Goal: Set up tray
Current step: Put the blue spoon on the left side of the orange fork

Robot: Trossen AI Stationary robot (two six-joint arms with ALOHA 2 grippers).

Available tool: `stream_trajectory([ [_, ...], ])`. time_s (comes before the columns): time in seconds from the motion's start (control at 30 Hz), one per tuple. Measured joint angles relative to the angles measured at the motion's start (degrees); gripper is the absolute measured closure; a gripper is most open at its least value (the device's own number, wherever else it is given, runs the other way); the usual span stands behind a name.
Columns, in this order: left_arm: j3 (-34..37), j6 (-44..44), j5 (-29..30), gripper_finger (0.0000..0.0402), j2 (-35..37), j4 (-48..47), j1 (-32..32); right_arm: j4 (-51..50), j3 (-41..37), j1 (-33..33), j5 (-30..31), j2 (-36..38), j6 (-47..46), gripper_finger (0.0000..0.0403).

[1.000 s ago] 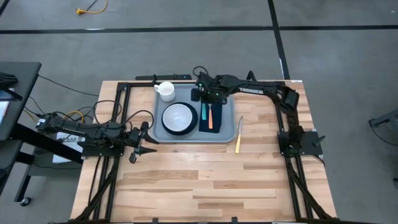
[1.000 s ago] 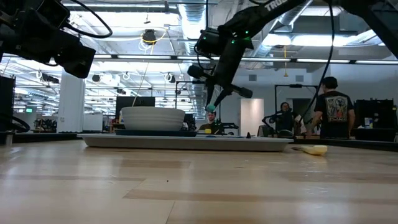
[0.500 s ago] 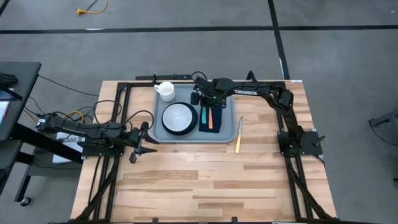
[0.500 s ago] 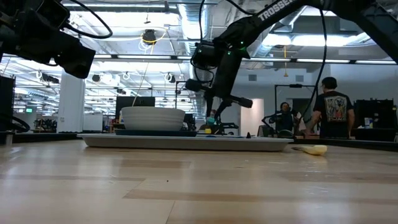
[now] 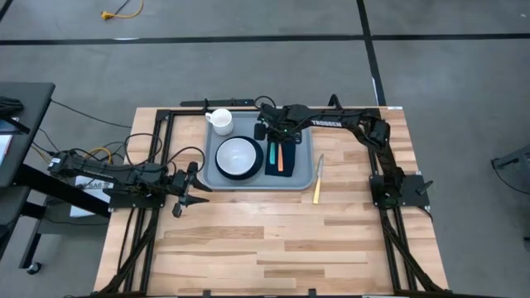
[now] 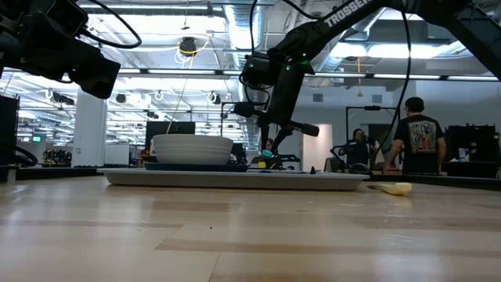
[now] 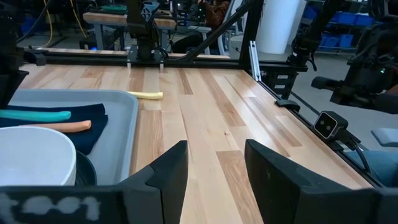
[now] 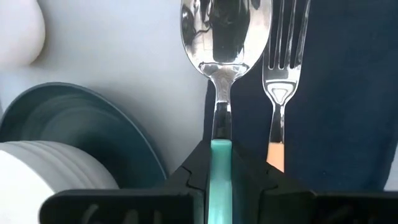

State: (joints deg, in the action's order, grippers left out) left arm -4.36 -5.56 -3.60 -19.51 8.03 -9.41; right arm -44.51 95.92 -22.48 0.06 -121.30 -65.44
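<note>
The light grey-blue tray (image 5: 306, 161) lies at the table's far middle. On it are a white bowl (image 5: 236, 155) on a dark plate, and a navy napkin (image 5: 286, 161) bearing an orange-handled fork (image 5: 279, 157). My right gripper (image 5: 270, 132) stands over the napkin's far left corner, shut on a teal-handled spoon (image 8: 224, 37). A white mug (image 5: 220, 121) stands in the tray's far left corner. My left gripper (image 5: 197, 192) waits open left of the tray and also shows in its wrist view (image 7: 214, 155). My right gripper pinches the spoon's teal handle (image 8: 220, 149) between its two fingers (image 8: 194, 168), close to the metal neck. The fingers come from above and lie across the handle. The spoon runs along the napkin's left edge beside the fork, bowl toward the far edge; whether it rests on the napkin I cannot tell.
A yellow-handled knife (image 5: 316, 180) lies on the bare wood right of the tray. Dark frame rails run along the table's left, right and far edges. People (image 6: 415, 137) stand in the room beyond the table.
My right gripper has gone down toward the napkin with the spoon. The spoon's teal handle end has sunk from well above the tray to just over it.
</note>
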Motion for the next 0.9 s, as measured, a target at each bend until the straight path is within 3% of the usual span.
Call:
stream_trajectory([
  [0.7, 0.0, -0.5, 0.0, 0.0254, 0.0, 0.0, 0.0, 0.9, -0.8, 0.7, 0.0, 0.0, 0.8, 0.0373],
  [0.9, 0.0, -4.4, 7.6, 0.0254, 0.0, 0.0, 0.0, 1.5, -0.9, 1.1, -0.2, -1.5, 0.5, 0.0372],
])
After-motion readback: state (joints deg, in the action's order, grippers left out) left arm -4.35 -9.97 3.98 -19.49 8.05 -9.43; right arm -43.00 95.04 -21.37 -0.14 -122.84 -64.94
